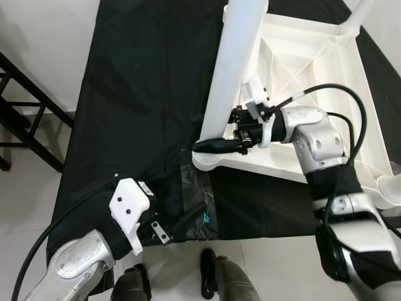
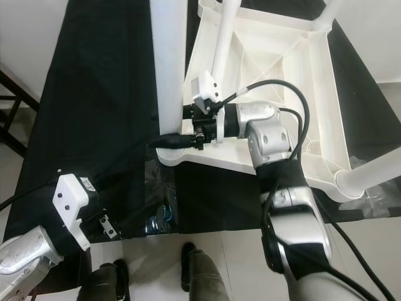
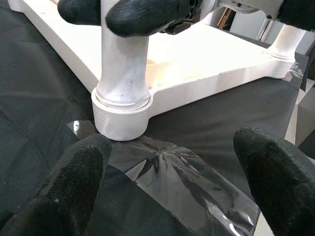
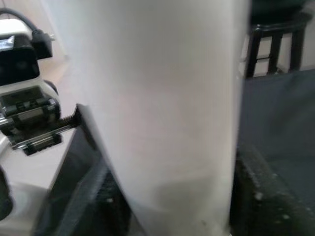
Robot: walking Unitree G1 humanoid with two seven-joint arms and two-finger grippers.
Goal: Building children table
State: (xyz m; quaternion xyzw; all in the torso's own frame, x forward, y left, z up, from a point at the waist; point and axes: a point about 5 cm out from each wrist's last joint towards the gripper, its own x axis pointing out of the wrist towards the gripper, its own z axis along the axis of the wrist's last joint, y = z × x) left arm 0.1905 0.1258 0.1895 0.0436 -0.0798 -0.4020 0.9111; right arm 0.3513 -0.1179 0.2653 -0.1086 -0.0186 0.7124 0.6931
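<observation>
White plastic children's table [image 1: 313, 75] lies upside down on a black cloth [image 1: 144, 94], one tool clamped on a leg.

Toward 1 o'clock in the head views, the upturned tabletop rests on the cloth with its white leg [image 1: 235, 69] standing up from the corner socket nearest the robot. The right tool [image 1: 216, 145] reaches in from 3 o'clock and its black fingers are closed around the base of that leg, just above the socket. The left tool [image 3: 172, 187] hovers at 7 o'clock over a sheet of clear plastic film [image 3: 172, 174] lying on the cloth right beside that corner, its two fingers spread wide apart and gripping nothing. A black metal stand [image 1: 19, 119] sits on the floor at 9 o'clock.
</observation>
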